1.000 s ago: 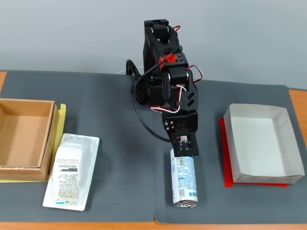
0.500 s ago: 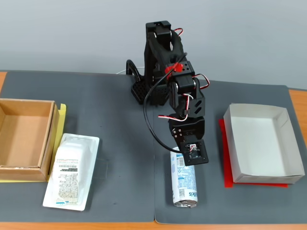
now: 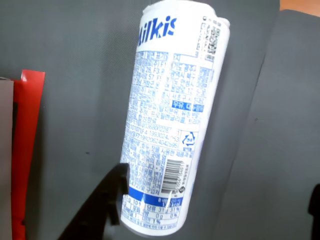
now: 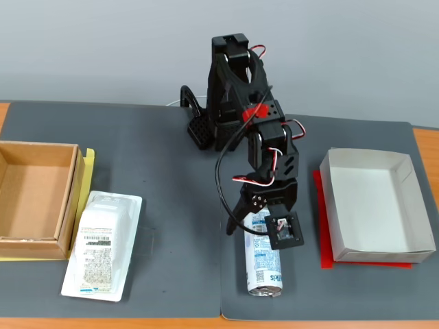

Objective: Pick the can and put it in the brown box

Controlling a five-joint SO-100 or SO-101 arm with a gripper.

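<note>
The can (image 4: 265,265) lies on its side on the dark mat near the front edge, white with light-blue print; the wrist view shows the can (image 3: 170,120) lengthwise, silver rim at the top. My gripper (image 4: 255,229) hangs over the can's far end, open. One black finger (image 4: 234,221) stands left of the can; the other is hidden behind the wrist camera. In the wrist view my gripper (image 3: 217,185) has one finger (image 3: 107,200) right beside the can's lower end, the other at the right edge. The brown box (image 4: 71,199) sits at the far left.
A flat white packet (image 4: 101,247) with a barcode lies between the brown box and the can. A white paper box (image 4: 330,202) on a red sheet (image 4: 324,255) stands to the right. The red sheet (image 3: 27,150) shows right of the can.
The arm has come down over the can's far end. The wrist has turned, and a finger now shows spread out to the left of the can.
</note>
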